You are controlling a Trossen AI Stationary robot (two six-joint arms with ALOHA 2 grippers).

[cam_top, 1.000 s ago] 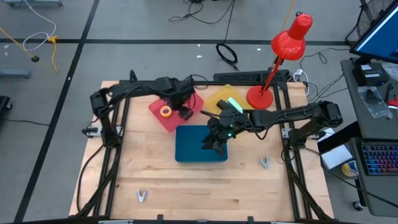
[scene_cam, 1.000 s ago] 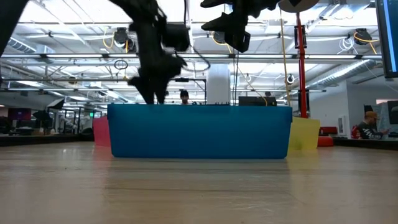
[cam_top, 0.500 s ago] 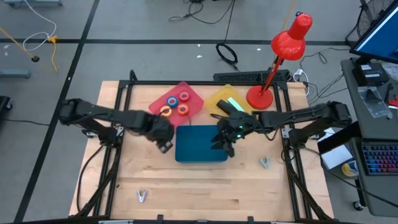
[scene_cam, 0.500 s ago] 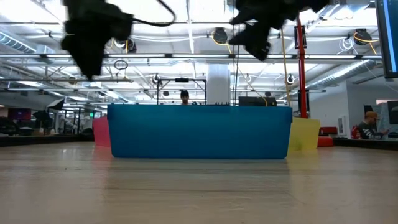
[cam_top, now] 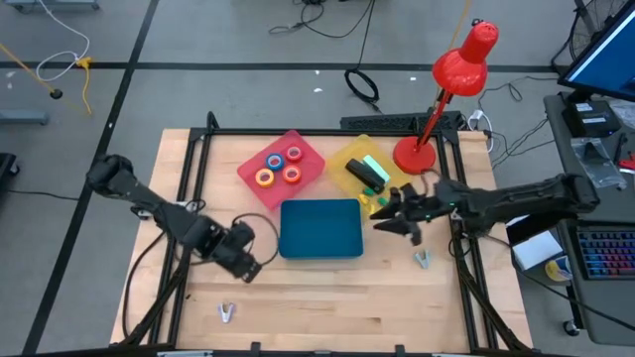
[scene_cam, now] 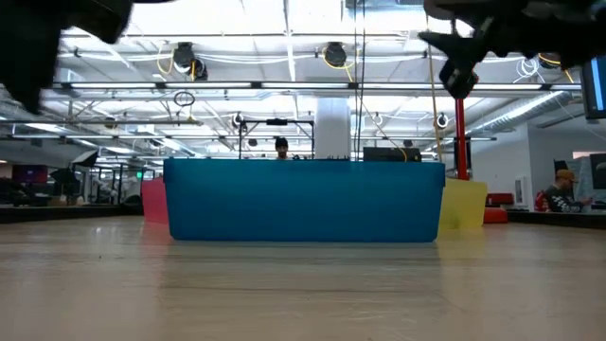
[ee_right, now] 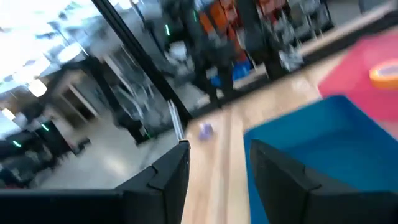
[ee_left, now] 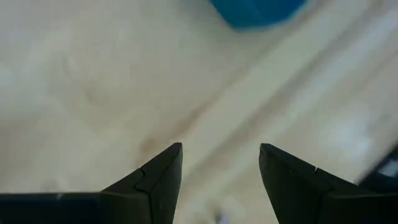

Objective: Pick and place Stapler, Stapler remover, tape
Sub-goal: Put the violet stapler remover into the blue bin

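A blue tray (cam_top: pixel 320 229) sits in the middle of the wooden tabletop (cam_top: pixel 327 297) and serves as the landmark here. Its floor shows nothing inside in the high view.

Just behind the blue tray's far left corner lies a red tray (cam_top: pixel 253 169) turned at an angle. It holds three tape rolls: a blue one (cam_top: pixel 295 155), a red one (cam_top: pixel 292 176) and an orange one (cam_top: pixel 264 178), with another reddish roll (cam_top: pixel 275 162) between them. Just behind the blue tray's far right corner lies a yellow tray (cam_top: pixel 342 159) holding a dark stapler (cam_top: pixel 368 176) beside a pale green piece (cam_top: pixel 373 165); the staple remover cannot be made out for certain.

The left gripper (cam_top: pixel 241 260) hangs over bare wood just beside the blue tray's left edge, toward the near corner. Its jaws stand partly apart and empty; the left wrist view shows only tabletop between the two dark fingers (ee_left: pixel 155 180).

The right gripper (cam_top: pixel 390 220) hovers just beside the blue tray's right edge, near the yellow tray's front corner. Its jaws are likewise partly apart with nothing between them; the right wrist view looks past its fingers (ee_right: pixel 165 177) across the blue tray toward the red tray.

A red desk lamp (cam_top: pixel 451 74) stands at the tabletop's far right, behind the yellow tray. In the low view, the blue tray (scene_cam: pixel 303 201) fills the centre, with red and yellow trays peeking out on either side.
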